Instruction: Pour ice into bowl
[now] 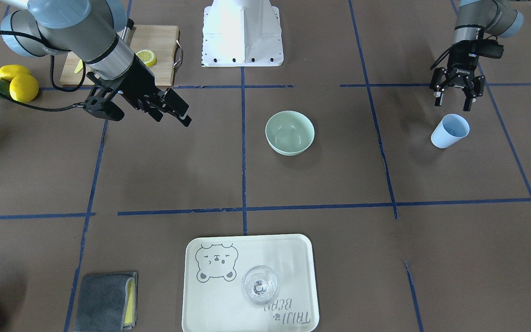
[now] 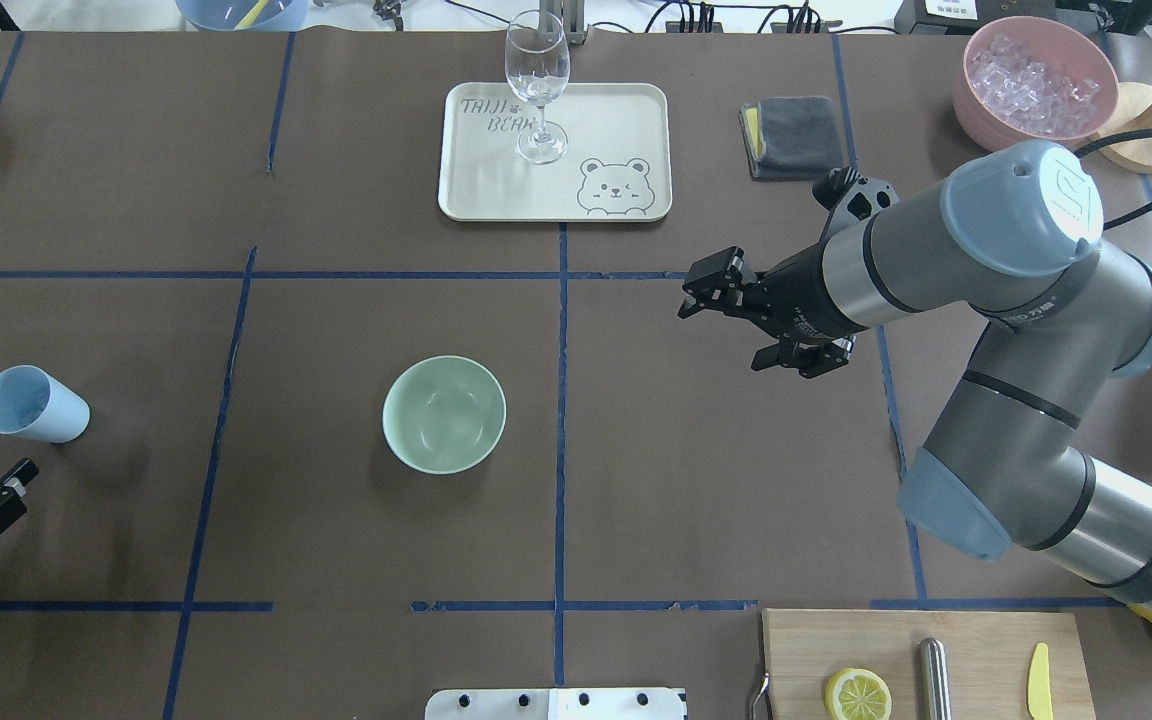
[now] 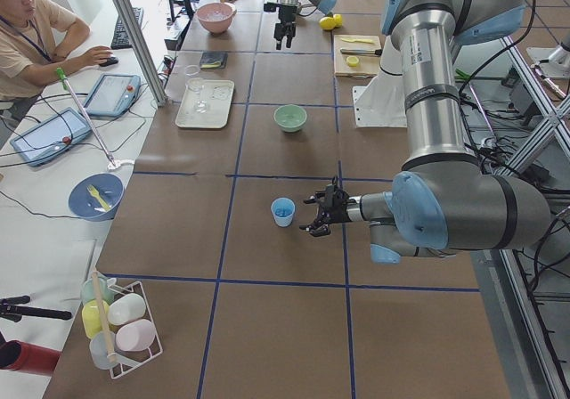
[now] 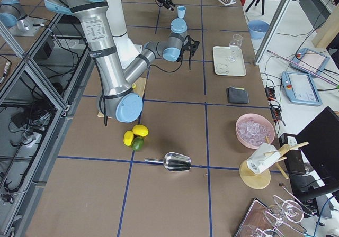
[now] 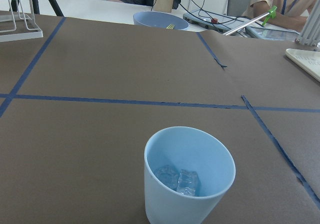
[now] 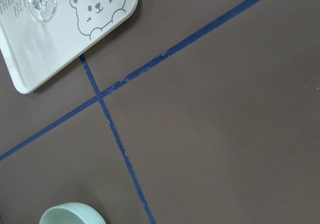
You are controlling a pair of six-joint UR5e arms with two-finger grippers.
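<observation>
Nearest: light blue cup [image 5: 189,176], ice [image 5: 180,181] inside.
Left gripper [image 1: 453,103]: I saw it spread beside cup.
Right gripper [image 2: 736,325]: parted.
Risk: skewed grasp could spill ice before bowl [image 1: 290,132].

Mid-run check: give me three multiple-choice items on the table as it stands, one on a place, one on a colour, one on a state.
1. Where is the ice?
A. on the tray
B. in the cup
C. in the glass

2. What colour is the bowl?
A. pink
B. white
C. mint green

3. What state is the left gripper in?
A. open, beside the cup
B. shut on the cup
C. shut on the bowl

Answers:
1 B: the left wrist view shows clear cubes at the cup's bottom.
2 C: its walls are pale green in both table views.
3 A: its fingers are spread and apart from the cup.
</observation>
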